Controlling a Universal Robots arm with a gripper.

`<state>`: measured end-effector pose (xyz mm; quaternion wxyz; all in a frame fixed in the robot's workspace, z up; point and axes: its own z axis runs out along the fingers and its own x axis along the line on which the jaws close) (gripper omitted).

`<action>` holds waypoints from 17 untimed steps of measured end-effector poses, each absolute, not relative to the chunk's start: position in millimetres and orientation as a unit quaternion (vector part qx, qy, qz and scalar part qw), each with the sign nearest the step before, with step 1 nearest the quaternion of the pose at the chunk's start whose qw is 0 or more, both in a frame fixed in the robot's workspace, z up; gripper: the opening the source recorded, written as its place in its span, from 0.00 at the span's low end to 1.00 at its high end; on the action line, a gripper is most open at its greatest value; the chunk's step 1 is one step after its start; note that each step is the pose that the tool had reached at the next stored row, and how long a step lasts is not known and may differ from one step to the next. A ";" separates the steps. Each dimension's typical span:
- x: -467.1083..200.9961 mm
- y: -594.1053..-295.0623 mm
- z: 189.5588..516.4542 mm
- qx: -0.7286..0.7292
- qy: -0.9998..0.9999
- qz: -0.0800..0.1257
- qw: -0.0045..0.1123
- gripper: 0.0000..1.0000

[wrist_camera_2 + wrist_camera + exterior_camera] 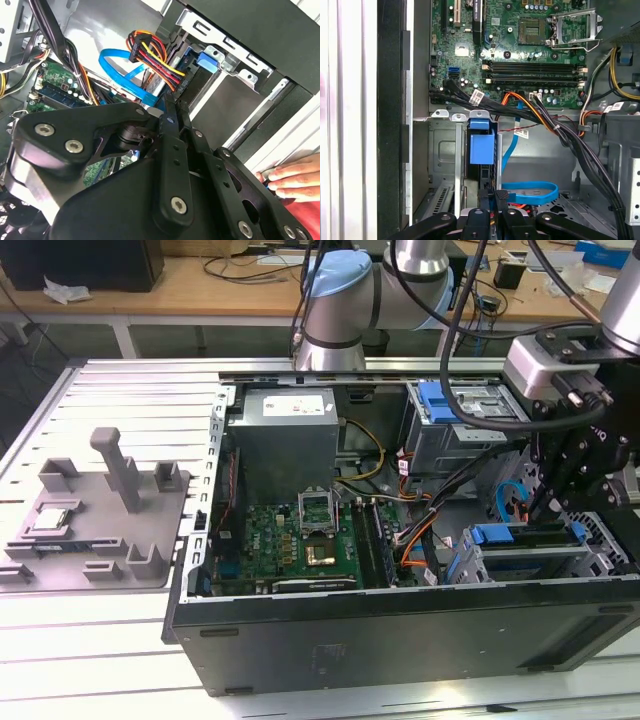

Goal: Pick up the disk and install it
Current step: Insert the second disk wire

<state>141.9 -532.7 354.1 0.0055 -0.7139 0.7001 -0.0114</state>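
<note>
The disk sits on edge in the drive cage at the front corner of the open computer case; its blue carrier (497, 535) (482, 142) (208, 60) shows at the slot's mouth, the silver body mostly hidden inside. My gripper (537, 508) (493, 199) (173, 114) hangs just above and behind that carrier, at the exterior view's right. Its two black fingers are nearly closed, most likely on something thin between them, tips a short way from the blue tab, not touching it as far as I can see.
Blue data cable (530, 192) and a red-yellow-black power bundle (150, 55) lie beside the fingers. A second blue-framed drive (445, 402) sits in the upper bay. The motherboard (290, 540) fills the case's middle. A person's hand (295, 177) rests outside the case wall. A grey fixture (100, 510) stands at left.
</note>
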 end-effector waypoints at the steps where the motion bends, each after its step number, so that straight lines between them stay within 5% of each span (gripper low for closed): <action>1: 141.9 -532.8 353.9 -0.714 0.700 -0.011 0.005 0.16; 17: 142.6 -533.1 349.5 -0.714 0.700 -0.011 0.005 0.16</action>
